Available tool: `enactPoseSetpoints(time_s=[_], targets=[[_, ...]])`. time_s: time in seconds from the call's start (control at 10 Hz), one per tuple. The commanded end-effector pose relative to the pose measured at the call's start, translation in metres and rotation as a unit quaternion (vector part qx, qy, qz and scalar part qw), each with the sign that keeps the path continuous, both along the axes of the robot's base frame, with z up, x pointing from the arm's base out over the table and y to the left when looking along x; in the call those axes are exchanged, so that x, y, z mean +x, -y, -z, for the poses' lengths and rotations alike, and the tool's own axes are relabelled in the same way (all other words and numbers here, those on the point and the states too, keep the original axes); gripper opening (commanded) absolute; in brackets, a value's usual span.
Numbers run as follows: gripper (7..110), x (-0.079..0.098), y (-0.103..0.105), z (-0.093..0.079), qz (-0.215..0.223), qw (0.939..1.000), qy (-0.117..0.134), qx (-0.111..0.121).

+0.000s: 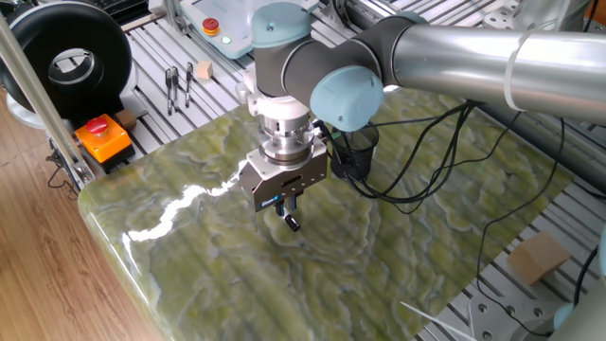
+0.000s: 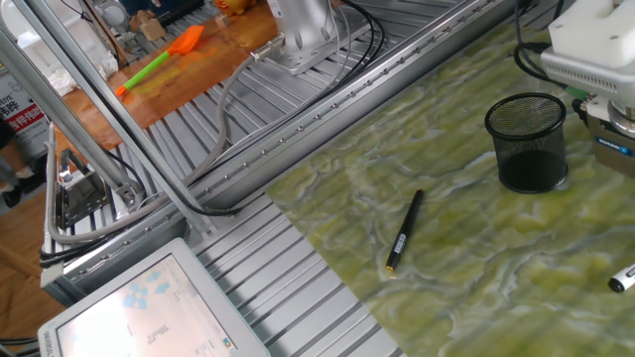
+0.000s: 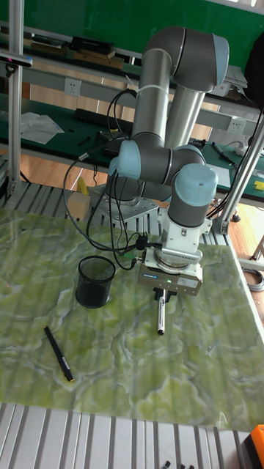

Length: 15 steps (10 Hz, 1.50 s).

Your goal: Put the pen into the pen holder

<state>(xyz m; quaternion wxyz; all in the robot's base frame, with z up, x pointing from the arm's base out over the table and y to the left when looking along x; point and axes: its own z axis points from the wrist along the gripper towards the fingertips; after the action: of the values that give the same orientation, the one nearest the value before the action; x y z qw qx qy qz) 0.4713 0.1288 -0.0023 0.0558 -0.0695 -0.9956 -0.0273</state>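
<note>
My gripper point(image 1: 282, 205) points down over the middle of the green marble table, above the pen point(image 3: 160, 315). The pen's white barrel lies on the tabletop below the fingers with its black cap point(image 1: 293, 224) towards the table's front. In the other fixed view only the capped end of the pen point(image 2: 623, 281) shows, at the right edge. The pen holder point(image 3: 95, 281), a black mesh cup, stands upright to the left of the gripper point(image 3: 160, 296). In one fixed view the pen holder point(image 1: 357, 150) is partly hidden behind the wrist and cables. It looks empty point(image 2: 526, 142).
A thin all-dark pen point(image 2: 403, 231) lies on the marble away from the cup, also seen near the table's front left point(image 3: 59, 353). Black cables point(image 1: 417, 180) trail across the table. An orange button box point(image 1: 102, 137) sits beyond the table's corner, and a cardboard block point(image 1: 537, 258) lies off its edge.
</note>
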Motion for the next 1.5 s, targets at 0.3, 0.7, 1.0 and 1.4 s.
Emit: enactPoseSetpoints(time_s=[0.3, 0.7, 1.0, 1.4], targets=[[22, -0.001, -0.007, 0.002, 0.004, 0.9999, -0.007, 0.009], [22, -0.002, -0.006, 0.006, 0.007, 0.9999, -0.012, 0.001], [7, 0.004, -0.004, 0.006, 0.014, 0.9999, -0.001, -0.002], [7, 0.011, -0.007, 0.006, 0.012, 0.9998, 0.018, 0.003]])
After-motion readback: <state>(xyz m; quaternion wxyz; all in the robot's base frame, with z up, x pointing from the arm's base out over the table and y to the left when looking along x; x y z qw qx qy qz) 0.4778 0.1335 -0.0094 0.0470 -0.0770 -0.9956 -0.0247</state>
